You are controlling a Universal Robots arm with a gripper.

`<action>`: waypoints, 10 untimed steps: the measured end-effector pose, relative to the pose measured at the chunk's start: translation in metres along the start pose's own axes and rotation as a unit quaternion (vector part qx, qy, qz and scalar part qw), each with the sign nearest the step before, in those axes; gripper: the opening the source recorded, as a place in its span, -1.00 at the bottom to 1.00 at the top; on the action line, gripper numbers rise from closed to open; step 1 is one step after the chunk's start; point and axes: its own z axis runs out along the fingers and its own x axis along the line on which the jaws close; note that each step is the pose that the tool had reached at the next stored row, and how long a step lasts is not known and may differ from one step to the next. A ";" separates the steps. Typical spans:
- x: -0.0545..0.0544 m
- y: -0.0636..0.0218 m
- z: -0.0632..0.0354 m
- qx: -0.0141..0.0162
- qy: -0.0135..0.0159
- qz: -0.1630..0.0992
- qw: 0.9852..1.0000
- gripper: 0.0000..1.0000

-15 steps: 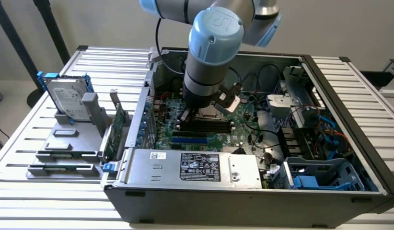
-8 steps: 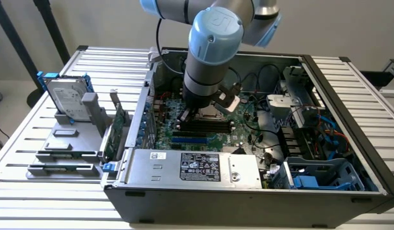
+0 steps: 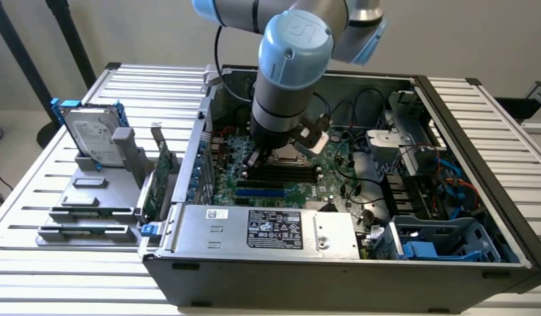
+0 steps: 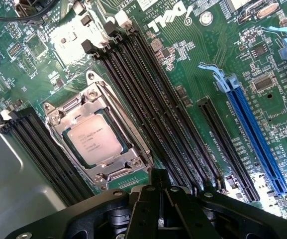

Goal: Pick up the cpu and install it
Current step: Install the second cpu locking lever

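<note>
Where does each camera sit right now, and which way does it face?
Exterior view: off the arm, raised, looking down into the open case; the arm reaches onto the motherboard.
Wrist view: on the wrist, close above the motherboard, facing the cpu seated in its socket; the shut gripper shows at the edge.
Shared: the motherboard and its black memory slots.

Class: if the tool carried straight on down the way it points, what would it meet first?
Probably the motherboard beside the cpu seated in its socket; the shut tool points there, though depth is unclear.
</note>
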 end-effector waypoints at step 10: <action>0.000 -0.0012 0.0016 0.000 -0.001 0.000 1.000 -0.79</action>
